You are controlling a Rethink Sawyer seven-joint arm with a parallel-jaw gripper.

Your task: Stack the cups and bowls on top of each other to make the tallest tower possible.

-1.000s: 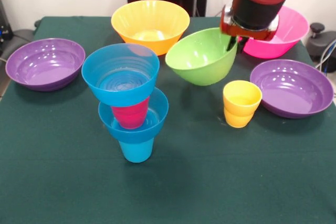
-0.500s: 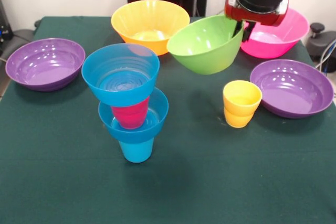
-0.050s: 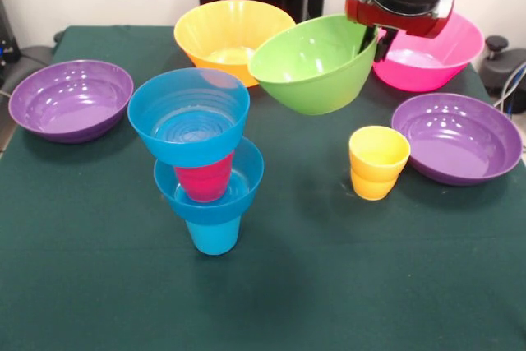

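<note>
The tower (image 3: pixel 201 162) stands left of the table's middle: a blue cup (image 3: pixel 213 234) at the bottom, a small blue bowl (image 3: pixel 238 185), a red cup (image 3: pixel 203 180), and a second blue bowl (image 3: pixel 189 117) on top. The lime green bowl (image 3: pixel 312 63) hangs tilted in the air, its far right rim pinched by my gripper (image 3: pixel 373 39), which is shut on it. The yellow cup (image 3: pixel 377 162) stands upright on the cloth below and right of the green bowl.
An orange bowl (image 3: pixel 234 37) sits at the back centre and a pink bowl (image 3: pixel 431 59) at the back right. One purple bowl (image 3: pixel 70 99) lies at the left and another purple bowl (image 3: pixel 457 137) at the right, on the green tablecloth (image 3: pixel 329 285).
The gripper has lifted the green bowl higher and carried it left towards the tower. The tower, yellow cup and other bowls have not moved.
</note>
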